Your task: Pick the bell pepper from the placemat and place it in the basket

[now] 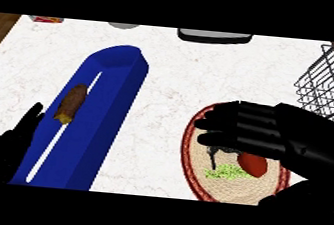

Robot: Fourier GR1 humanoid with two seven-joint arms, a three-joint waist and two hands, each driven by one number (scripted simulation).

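1. Looks like the reach-in step: right hand (286,137) hovers over the round placemat (194,174), fingers (235,125) spread open, holding nothing.
2. The red pepper (253,163) sits on the mat just under the palm, at 5 o'clock from those fingertips.
3. Next I'd guess: drop down, curl around it, then carry it to the basket (324,88) at 1 o'clock.
4. Left hand (0,147) rests open at the lower left.

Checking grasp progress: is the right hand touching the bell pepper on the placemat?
Cannot tell. In the head view the right hand overlaps the red bell pepper from above, hiding any contact or gap.
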